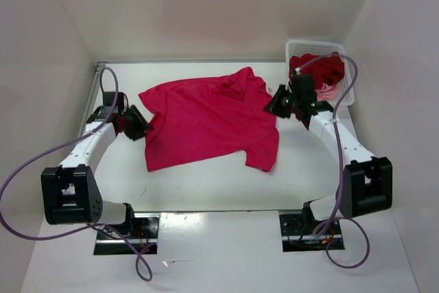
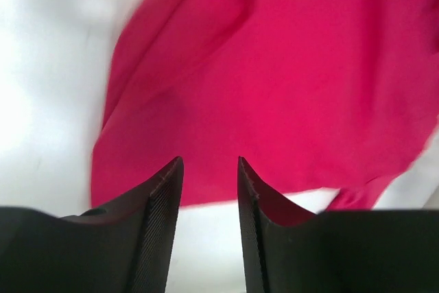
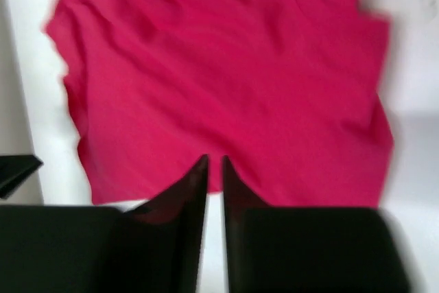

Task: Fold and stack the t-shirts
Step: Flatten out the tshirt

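A bright magenta-red t-shirt (image 1: 209, 118) lies spread and a little crooked in the middle of the white table (image 1: 219, 183). My left gripper (image 1: 140, 128) hovers just off the shirt's left edge. In the left wrist view it (image 2: 209, 162) is open, with bare table between its fingers and the shirt (image 2: 274, 66) ahead. My right gripper (image 1: 278, 104) is at the shirt's right edge. In the right wrist view it (image 3: 214, 159) shows only a narrow slit with nothing in it, and the shirt (image 3: 226, 80) lies just beyond. A dark crimson t-shirt (image 1: 319, 70) and a light pink one (image 1: 328, 92) lie bunched in the basket.
A white mesh basket (image 1: 312, 44) stands at the back right corner, close behind my right wrist. White walls enclose the table on the left, back and right. Purple cables loop from both arms.
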